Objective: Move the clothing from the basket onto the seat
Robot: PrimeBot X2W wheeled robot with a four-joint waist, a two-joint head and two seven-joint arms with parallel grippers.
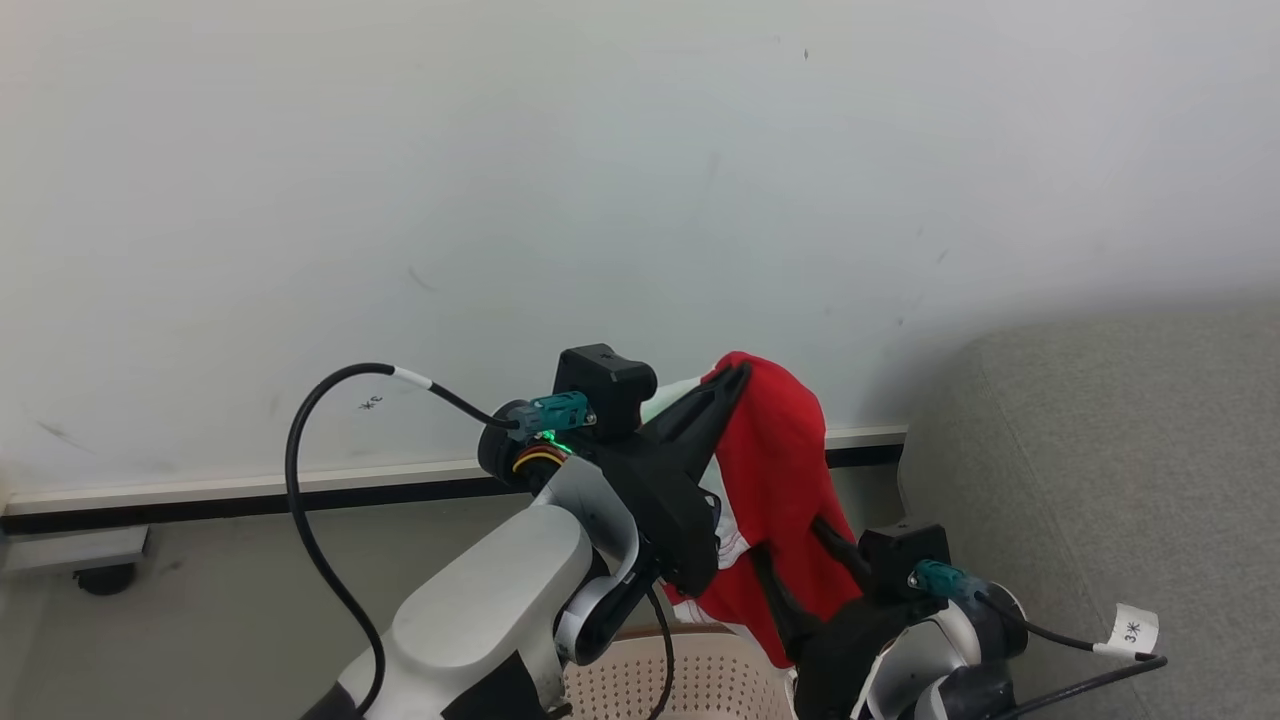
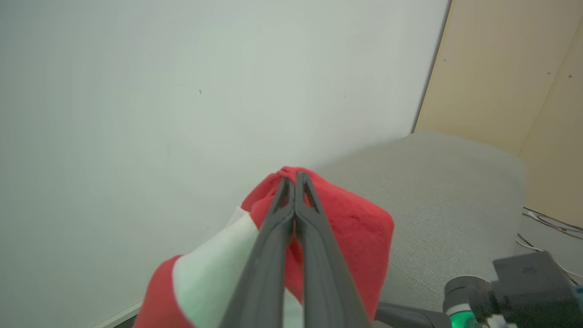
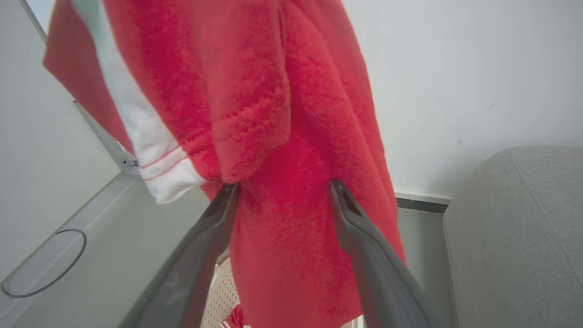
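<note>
My left gripper is shut on a red garment of the clothing, held high so that it hangs down over the basket. In the left wrist view the closed fingertips pinch a red fold, and a white panel drapes below. My right gripper stands open, its two fingers spread against the lower part of the hanging garment. Below it, another bit of red-and-white clothing lies in the basket. The grey seat is to the right.
A pale wall with a dark-edged skirting board stands close behind. A black cable loops off the left wrist. A castor shows at the far left. A beige panel rises beyond the seat.
</note>
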